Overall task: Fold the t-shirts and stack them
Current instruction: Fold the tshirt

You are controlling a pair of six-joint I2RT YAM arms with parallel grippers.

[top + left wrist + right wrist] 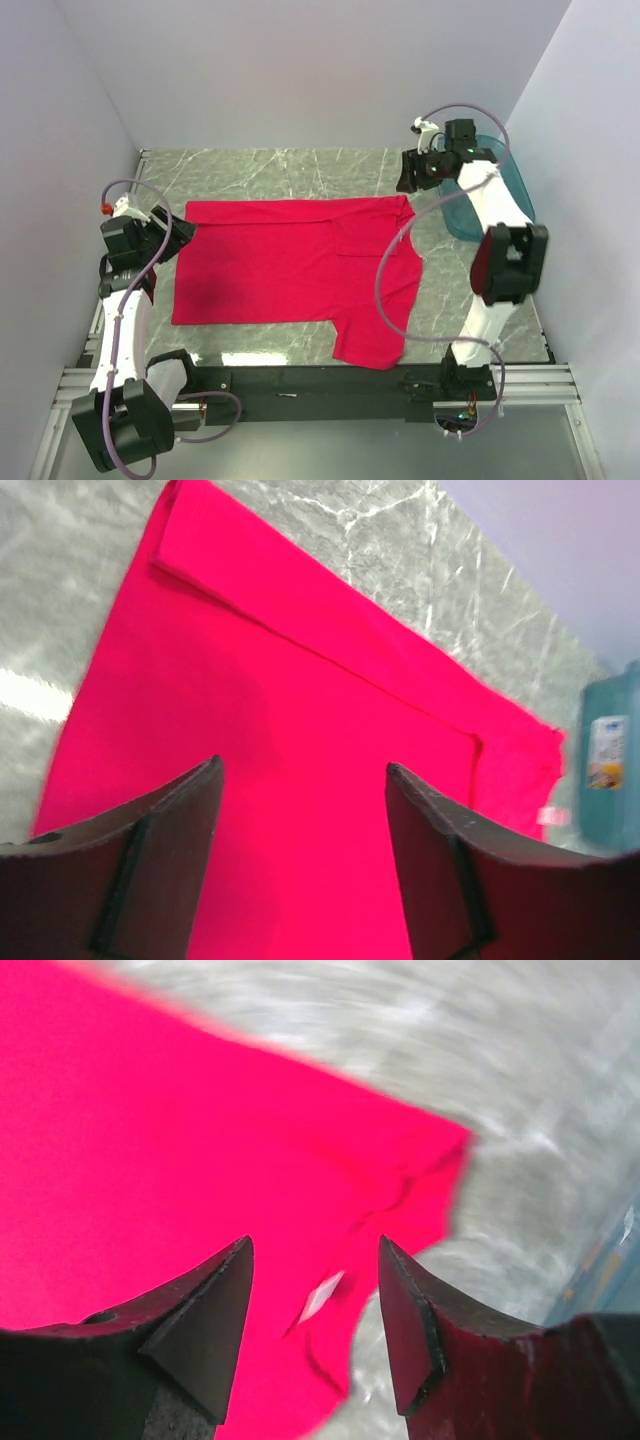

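A bright red t-shirt (290,265) lies flat on the grey marble table, its far side folded in along a straight edge and one sleeve (372,340) sticking out toward the near edge. My left gripper (178,232) is open and empty at the shirt's left edge; its wrist view shows the red cloth (300,730) below the spread fingers (170,820). My right gripper (408,172) is open and empty above the shirt's far right corner; its wrist view shows that corner (420,1160) and a white neck label (322,1295) between the fingers (215,1300).
A teal see-through plastic tub (500,195) stands at the far right behind the right arm, also in the left wrist view (612,760). White walls close in the table on three sides. A black rail (300,380) runs along the near edge.
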